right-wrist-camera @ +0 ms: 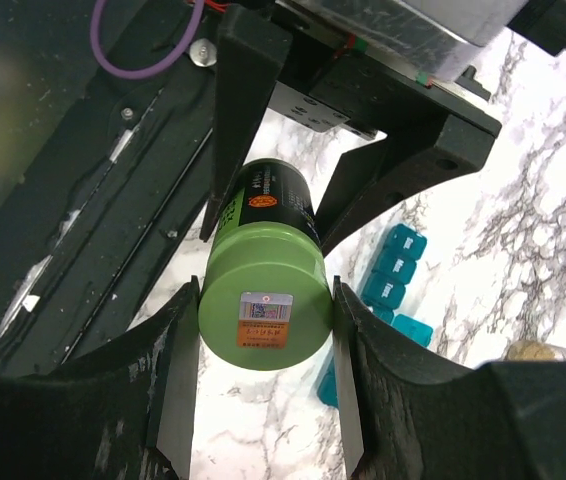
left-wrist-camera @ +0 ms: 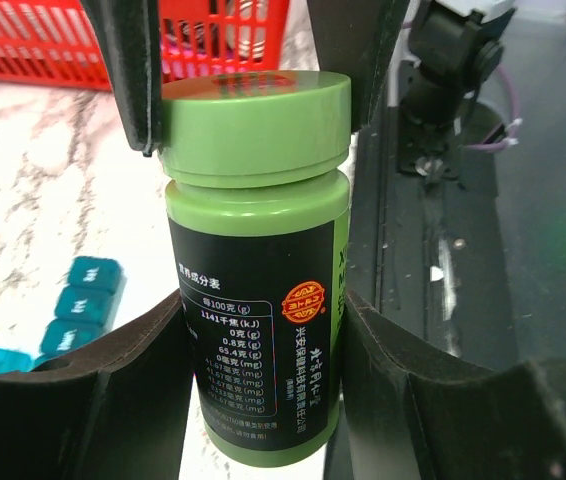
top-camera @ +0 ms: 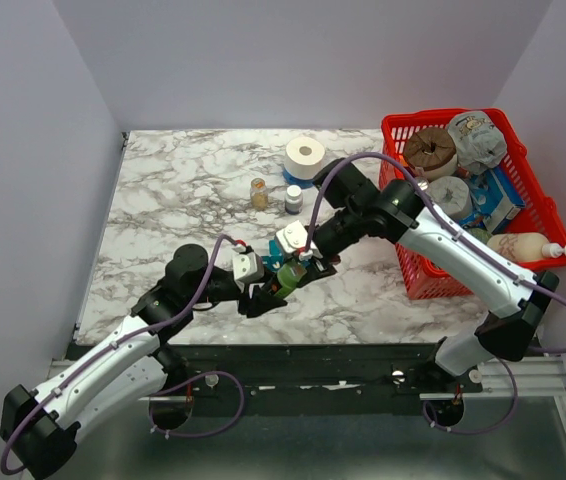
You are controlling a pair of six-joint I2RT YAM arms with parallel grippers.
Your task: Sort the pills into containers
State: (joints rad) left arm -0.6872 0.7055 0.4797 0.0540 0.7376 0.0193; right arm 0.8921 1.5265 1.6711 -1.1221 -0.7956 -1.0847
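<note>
White-black arms (top-camera: 113, 370), purple cables (right-wrist-camera: 146, 73), black fingers (left-wrist-camera: 93, 400).

Right hand (right-wrist-camera: 265, 310) clamped on the lid end of the green bottle (right-wrist-camera: 263, 290), one finger on each side. Left hand (right-wrist-camera: 266, 215) grips the bottle's body from the far end. Teal pill organizer (right-wrist-camera: 393, 275) lies on the marble table (right-wrist-camera: 523, 200), just behind the bottle.

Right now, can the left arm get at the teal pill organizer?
Probably not yet. The left gripper is shut on the green bottle, with the right gripper clamped on its cap. The pill organizer lies close by, uncovered, so reach looks fine once the bottle is let go.
</note>
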